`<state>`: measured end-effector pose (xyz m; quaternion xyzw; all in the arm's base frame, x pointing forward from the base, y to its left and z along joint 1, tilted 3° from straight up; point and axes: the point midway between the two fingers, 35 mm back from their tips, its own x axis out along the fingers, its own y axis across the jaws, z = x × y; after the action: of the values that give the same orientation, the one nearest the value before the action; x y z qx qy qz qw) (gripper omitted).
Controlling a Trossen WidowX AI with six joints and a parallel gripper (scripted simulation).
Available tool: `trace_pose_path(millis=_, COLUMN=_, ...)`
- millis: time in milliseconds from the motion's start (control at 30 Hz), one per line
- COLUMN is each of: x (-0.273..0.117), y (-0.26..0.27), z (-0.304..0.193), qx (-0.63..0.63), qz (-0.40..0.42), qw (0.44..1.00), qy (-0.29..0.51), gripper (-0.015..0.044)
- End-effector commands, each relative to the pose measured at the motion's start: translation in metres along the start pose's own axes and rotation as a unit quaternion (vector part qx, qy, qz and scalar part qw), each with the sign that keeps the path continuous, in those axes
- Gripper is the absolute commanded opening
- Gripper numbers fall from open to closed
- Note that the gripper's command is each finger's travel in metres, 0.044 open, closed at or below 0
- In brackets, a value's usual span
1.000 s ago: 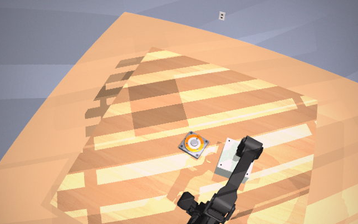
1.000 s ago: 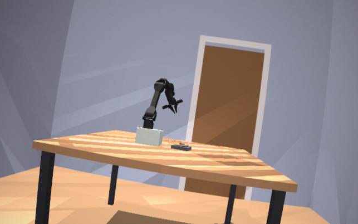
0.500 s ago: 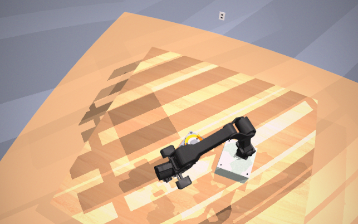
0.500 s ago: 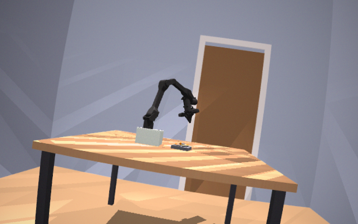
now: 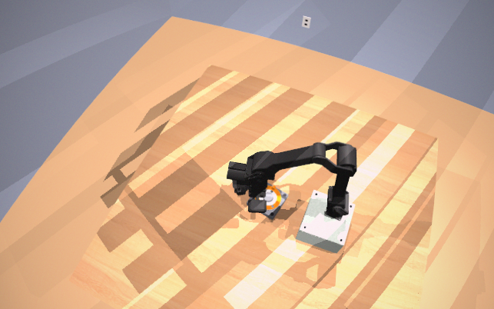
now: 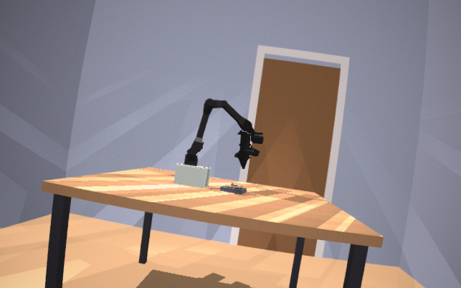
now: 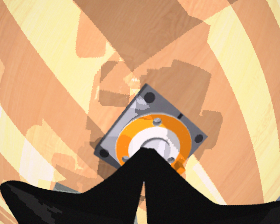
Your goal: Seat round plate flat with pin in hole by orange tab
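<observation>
While above plate (image 7: pixel 152 137), empty closed claw (image 7: pixel 144 156)

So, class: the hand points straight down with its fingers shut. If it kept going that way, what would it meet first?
Most likely the round orange plate on its grey base. The hand hangs well above it, aimed near the plate's edge closest to the wrist camera, though the exact contact spot is hard to judge.

Table (image 6: pixel 125 186) fills frame centre in exterior view. Robot mount block (image 6: pixel 192 175) on table, left of base (image 6: pixel 233 189). Plate (image 7: pixel 155 137) on base, around post (image 7: pixel 155 143). Gripper (image 6: pixel 243 165) above base, well apart, fingers together. Door (image 6: pixel 293 125) behind table, right of centre.
</observation>
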<state>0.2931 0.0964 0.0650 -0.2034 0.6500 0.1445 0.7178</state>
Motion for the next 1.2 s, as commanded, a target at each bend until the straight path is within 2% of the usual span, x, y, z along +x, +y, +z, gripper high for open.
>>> trace_pose_path(millis=0, x=0.019, y=-0.030, z=-0.033, qx=0.065, qz=0.022, qw=0.998, qy=0.017, gripper=0.0000)
trace_pose_path(millis=300, x=0.048, y=-0.063, z=-0.096, qx=0.186, qz=0.064, qw=0.980, qy=0.032, gripper=0.0000)
trace_pose_path(millis=467, x=0.052, y=-0.064, z=-0.095, qx=0.186, qz=0.064, qw=0.980, qy=0.032, gripper=0.0000)
trace_pose_path(millis=800, x=0.096, y=-0.059, z=-0.097, qx=0.186, qz=0.064, qw=0.980, qy=0.032, gripper=0.0000)
trace_pose_path(millis=1167, x=0.097, y=-0.065, z=-0.090, qx=0.186, qz=0.063, qw=0.980, qy=0.032, gripper=0.0000)
